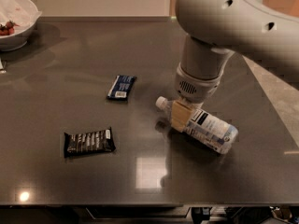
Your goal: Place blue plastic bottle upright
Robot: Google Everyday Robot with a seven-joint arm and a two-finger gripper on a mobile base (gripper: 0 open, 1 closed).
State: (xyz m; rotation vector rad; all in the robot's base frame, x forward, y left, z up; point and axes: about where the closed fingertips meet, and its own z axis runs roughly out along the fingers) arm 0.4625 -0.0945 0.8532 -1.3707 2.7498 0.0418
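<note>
The blue plastic bottle [208,129] is on its side just above the dark table [140,171], right of centre. Its white cap [161,102] points up-left and its white and pale-blue label faces me. My gripper [184,112] reaches straight down from the big white arm [219,27] onto the bottle's neck and shoulder. One tan finger pad [179,116] lies against the near side of the bottle. The other finger is hidden behind the bottle and the wrist. The bottle is held just off the table.
A dark-blue snack bar wrapper [121,87] lies left of the bottle. A black snack bar [88,142] lies at the front left. A white bowl [14,20] stands in the far left corner. The table's right edge [271,97] runs close to the arm.
</note>
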